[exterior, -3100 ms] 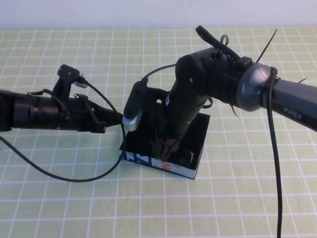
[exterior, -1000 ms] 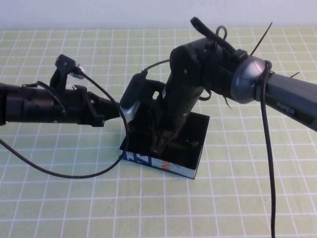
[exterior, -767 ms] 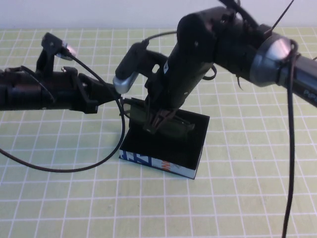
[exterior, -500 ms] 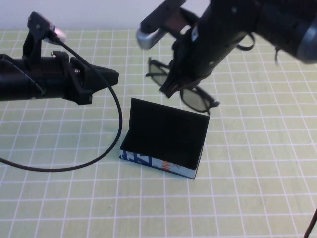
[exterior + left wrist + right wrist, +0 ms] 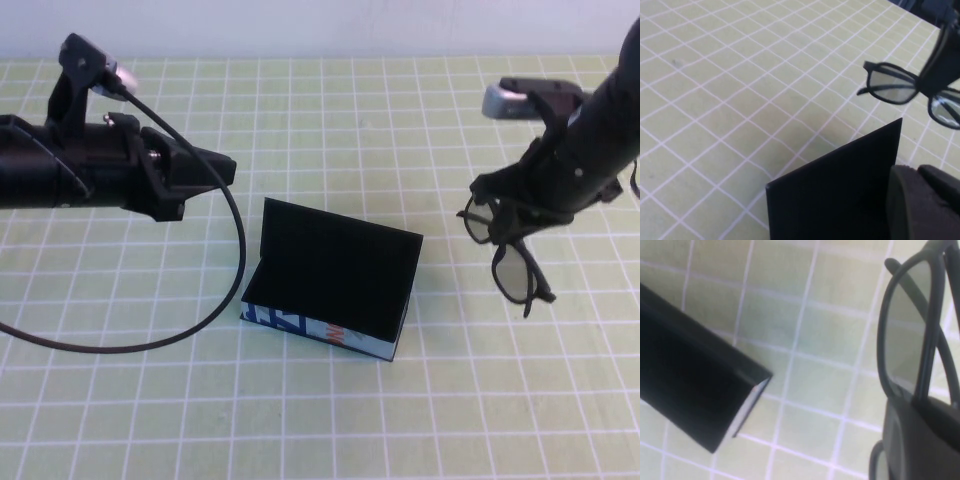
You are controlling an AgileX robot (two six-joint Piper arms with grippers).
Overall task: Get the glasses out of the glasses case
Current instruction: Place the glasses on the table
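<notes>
While parked high at the left, left gripper (image 5: 222,168) aimed at the open glasses case (image 5: 333,290), fingers' state not discernible, black cable (image 5: 150,330) looping below. Mid-table, case lid upright. Rightward, clear of the case, right gripper (image 5: 508,218) clenched on the glasses (image 5: 505,255), dangling above the gridded mat (image 5: 150,420).

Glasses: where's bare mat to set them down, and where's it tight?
The right gripper, shut on the glasses, hangs right of the open glasses case. Bare mat lies beneath them and along the near edge. Tight only overhead: the mat left of the case, under the left gripper and its cable.
</notes>
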